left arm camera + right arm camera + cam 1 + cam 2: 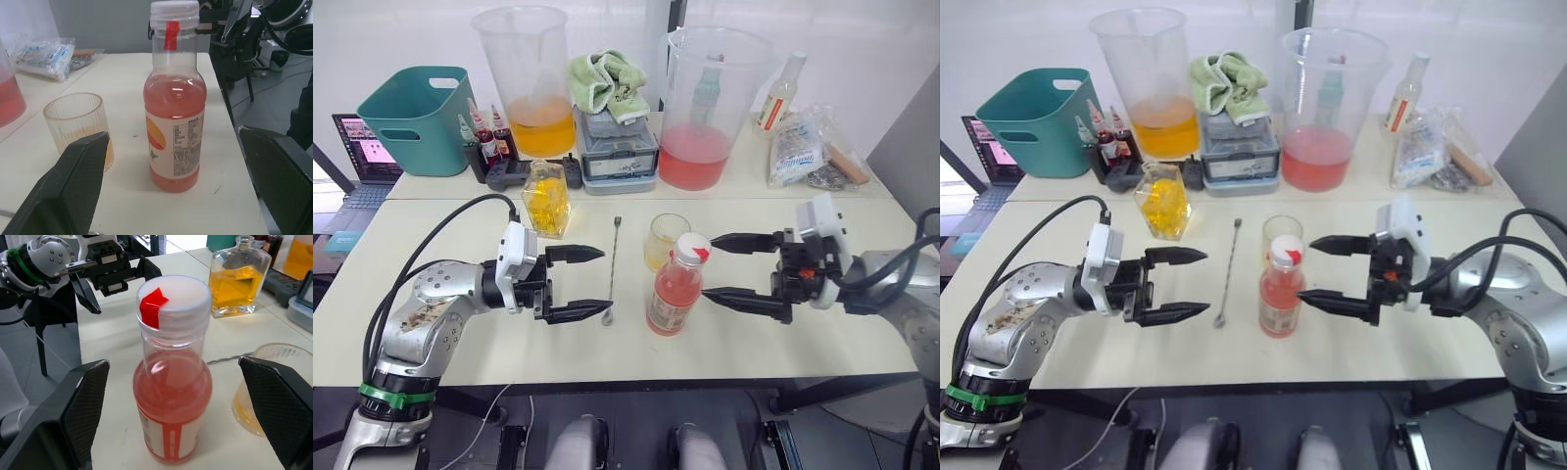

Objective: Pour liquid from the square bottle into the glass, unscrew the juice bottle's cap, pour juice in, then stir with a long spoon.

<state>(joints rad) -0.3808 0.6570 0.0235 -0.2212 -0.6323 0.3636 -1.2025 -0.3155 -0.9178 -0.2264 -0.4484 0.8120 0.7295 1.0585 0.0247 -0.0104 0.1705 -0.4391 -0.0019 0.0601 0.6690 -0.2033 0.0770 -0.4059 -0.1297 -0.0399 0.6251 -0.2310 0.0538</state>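
While both arms move over the front table (460,364), the stock reads as follows.

Grippers, two. Left gripper (590,283), lower left of centre in the left eye view: fingers spread wide, holding nothing. Right gripper (722,268), right of centre: fingers spread wide, holding nothing, tips just beside the juice bottle.

Juice bottle (675,286), one: upright at lower centre, pink-red liquid, white and red label. Cap (692,246), one: white with a red tab, seated on the bottle's neck.

Glass (666,238), one: ribbed clear tumbler, just behind the juice bottle and close against it, a shallow yellow-orange layer at the bottom.

Square bottle (547,201), one: upright, left of centre toward the back of the front table, yellow-orange contents. Whether its stopper is in place cannot be told.

Long spoon (613,267), one: lying flat between the left gripper and the juice bottle, running front to back, its near end by the lower left fingertip.

Rear table, upper part of the frame: large clear beakers, two, one with orange liquid (530,83) at upper left of centre, one with pink liquid (705,106) at upper right of centre. Teal bin (416,119), one, upper left. Green cloth (608,82), one, on a grey box (620,147) between the beakers. Small dark-red dropper bottles (489,132), at least two, beside the bin. Slim bottle with red label (779,93), one, upper right.
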